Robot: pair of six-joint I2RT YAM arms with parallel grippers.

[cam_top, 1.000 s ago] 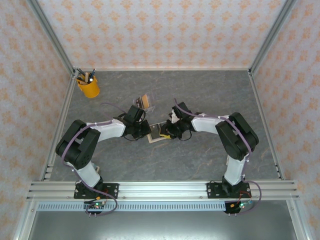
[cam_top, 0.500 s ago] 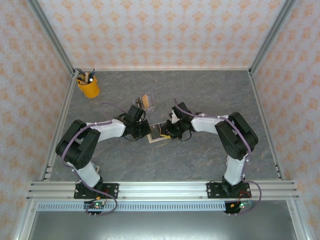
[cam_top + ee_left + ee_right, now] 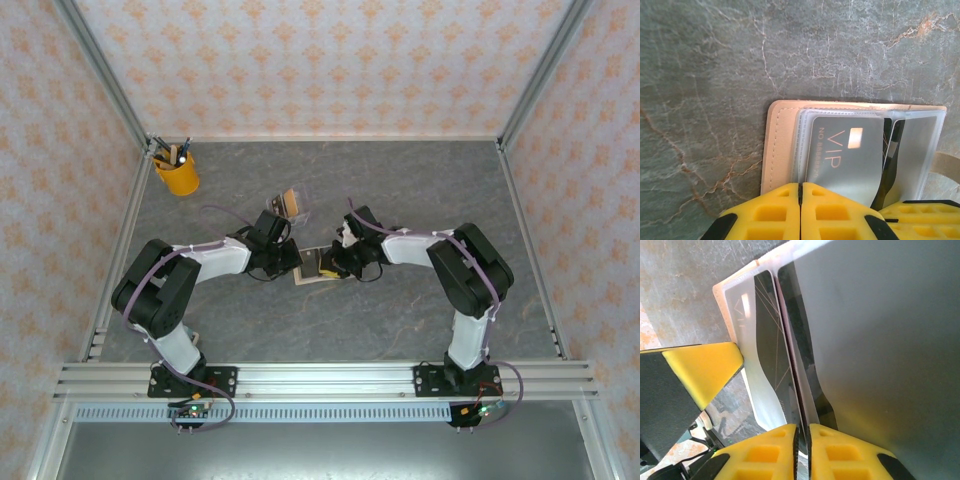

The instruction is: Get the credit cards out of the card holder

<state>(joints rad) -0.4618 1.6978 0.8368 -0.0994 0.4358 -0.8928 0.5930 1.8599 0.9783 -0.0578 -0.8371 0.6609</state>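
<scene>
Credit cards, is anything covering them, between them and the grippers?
Yes. The VIP credit card lies inside a clear sleeve of the open card holder, which covers its face. The right gripper is closing on a dark credit card at its edge; the left gripper rests shut at the holder's edge.

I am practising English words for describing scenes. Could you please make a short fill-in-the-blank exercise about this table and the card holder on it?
1. The card holder lies ___ on the grey table, with its inside facing up.
2. The card that faces up inside it bears the letters ___.
3. The cup in the far left corner of the table is ___.

Missing words: open; VIP; yellow
</scene>
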